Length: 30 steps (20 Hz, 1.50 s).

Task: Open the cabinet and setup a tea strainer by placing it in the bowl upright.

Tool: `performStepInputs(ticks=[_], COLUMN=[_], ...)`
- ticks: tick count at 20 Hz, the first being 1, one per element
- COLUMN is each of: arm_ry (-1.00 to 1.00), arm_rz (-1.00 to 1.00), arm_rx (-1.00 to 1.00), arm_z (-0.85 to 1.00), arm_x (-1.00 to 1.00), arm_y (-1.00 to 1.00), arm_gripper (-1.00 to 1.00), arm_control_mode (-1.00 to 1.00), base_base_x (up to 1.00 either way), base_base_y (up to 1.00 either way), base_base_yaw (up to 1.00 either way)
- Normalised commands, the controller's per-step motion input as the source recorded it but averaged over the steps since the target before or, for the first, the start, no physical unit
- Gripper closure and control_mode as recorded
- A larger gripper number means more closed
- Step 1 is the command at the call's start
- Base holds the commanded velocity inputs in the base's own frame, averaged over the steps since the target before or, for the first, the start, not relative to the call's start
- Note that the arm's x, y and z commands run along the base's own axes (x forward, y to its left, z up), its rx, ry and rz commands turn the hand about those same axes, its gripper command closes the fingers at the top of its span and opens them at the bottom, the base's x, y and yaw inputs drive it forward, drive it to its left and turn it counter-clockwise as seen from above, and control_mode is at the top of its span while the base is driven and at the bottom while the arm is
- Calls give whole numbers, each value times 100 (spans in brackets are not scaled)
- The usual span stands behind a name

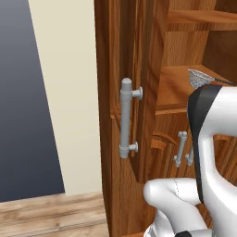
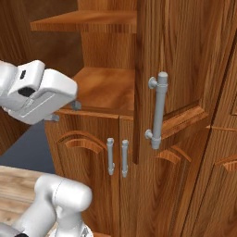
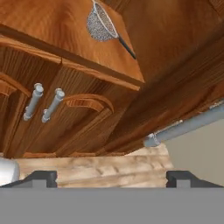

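Claw (image 3: 112,177) is seen with its two dark tips spread wide apart and nothing between them; it is held in front of the open cupboard (image 2: 185,60), just outside the shelf edge, as shown by the white hand in the right base view. Beyond the tips, floorboards (image 3: 96,168) and the lower double doors with their two slim grey handles (image 3: 43,103) are seen. Above these the middle shelf (image 2: 104,90) is exposed, both upper doors having been swung out, each with a thick grey bar handle (image 1: 126,118). The tea strainer (image 3: 101,22) is found lying on that shelf, towards its back, well apart from the claw. In the hand view the mesh basket rests on its rounded bottom, rim facing up, slightly tilted. The long axis is judged to run through basket and thin dark handle, lying roughly flat along the shelf, with the handle pointing toward the open shelf side by the door. In the left base view the mesh basket (image 1: 200,78) and part of the handle are visible, behind the arm. The strainer is judged light, stiff at rim and handle, with mesh that could dent if squeezed; it may slide or roll on the smooth wood. Hold is best taken across the handle near the rim, or on the rim itself. No bowl can be made out.
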Motion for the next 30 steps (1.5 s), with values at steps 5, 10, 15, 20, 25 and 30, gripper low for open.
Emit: performStepInputs(ticks=[5,10,15,20,25,30], arm_ry=[32,19,20,21,19,21], arm_rz=[10,13,8,0,-1,-3], arm_rx=[-10,0,-16,-22,-29,-25], arm_z=[-17,-34,-27,-8,-5,-5], arm_x=[65,60,47,8,1,0], arm_y=[-26,-50,0,-25,-56,-94], arm_gripper=[-100,-100,-100,-100,-100,-100], arm_control_mode=[-100,-100,-100,-100,-100,-100], base_base_x=[0,0,0,0,0,0], base_base_y=[0,0,0,0,0,0], base_base_yaw=[0,0,0,0,0,0])
